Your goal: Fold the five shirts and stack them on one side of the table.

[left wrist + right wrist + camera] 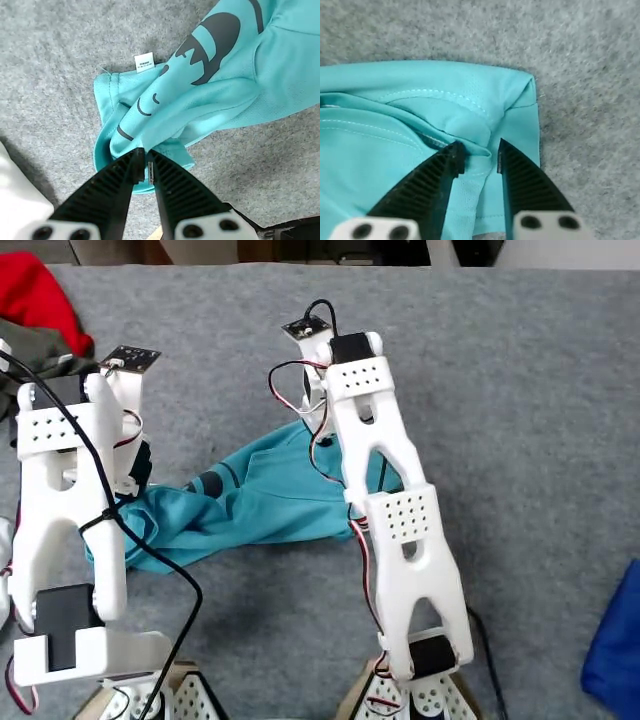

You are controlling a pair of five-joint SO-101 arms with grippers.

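Closest to the lens, left gripper (pixel 145 164) with black ribbed jaws pressed together on a bunched edge of the teal shirt (pixel 225 100), near a white label (pixel 143 61) and a dark printed graphic (pixel 217 27). Right gripper (pixel 479 151) spread apart, astride a raised fold by a stitched corner of the same cloth, not yet nipping it. Shirt itself: sprawled across the middle of the high view, left of centre, as a rumpled diagonal band on the grey table cover (pixel 520 390), strung between the two arms. Looks thin, slippery and creased, hems doubled over rather than squared. Judged from this, barely begun: nothing folded or stacked so far as can be seen, this shirt not flattened. Waiting at the edges: red garment (pixel 30 295) and dark olive one (pixel 35 348) at upper left, blue cloth (pixel 615 640) at lower right. Leaves flattening, folding and stacking ahead.
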